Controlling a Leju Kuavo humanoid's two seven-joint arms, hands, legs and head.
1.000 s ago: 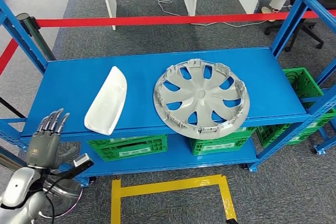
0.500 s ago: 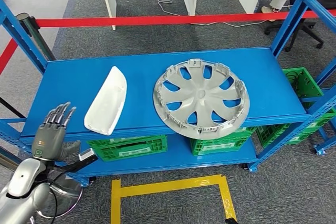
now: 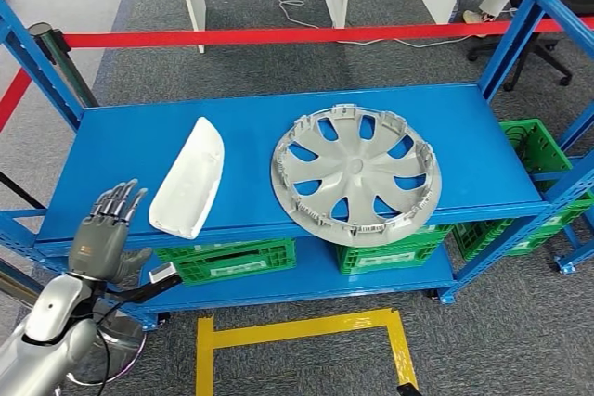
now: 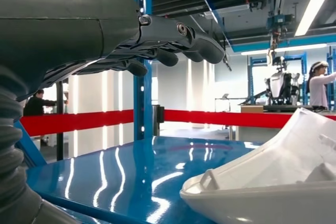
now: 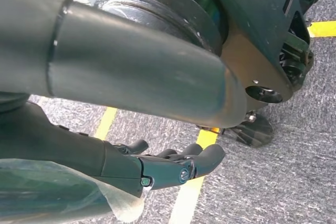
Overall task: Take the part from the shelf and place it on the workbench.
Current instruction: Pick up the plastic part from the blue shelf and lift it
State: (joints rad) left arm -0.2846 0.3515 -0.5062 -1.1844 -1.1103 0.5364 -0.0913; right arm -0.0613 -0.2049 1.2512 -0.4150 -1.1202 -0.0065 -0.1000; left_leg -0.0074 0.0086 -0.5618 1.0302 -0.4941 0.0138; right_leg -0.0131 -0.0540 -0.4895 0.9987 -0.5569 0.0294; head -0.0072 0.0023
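The white part (image 3: 187, 179) lies on the top deck of the blue shelf (image 3: 126, 150), toward its left half, set on a slant with its narrower rounded end pointing away from the robot and its wider end close to the front edge. It is a long, smooth, shell-like plastic piece, glossy white, with a gently curved back. In the left wrist view the part (image 4: 273, 177) shows a raised rim along its edge and a small moulded tab near the end.

A silver-grey wheel cover (image 3: 355, 173) lies flat on the same deck to the right of the part, well apart from it, its near rim overhanging the front edge of the shelf. It has spoke-shaped cut-outs and clips around its rim.

The left hand (image 3: 104, 231) is raised in front of the shelf's front edge, left of the part and not touching it. Its fingers are spread and extended, holding nothing. The right hand (image 5: 166, 169) hangs over grey carpet with yellow floor tape (image 5: 190, 192); its fingers are loosely extended and hold nothing.

Green crates (image 3: 217, 260) sit on the lower deck. A red barrier tape (image 3: 280, 36) runs behind the shelf.
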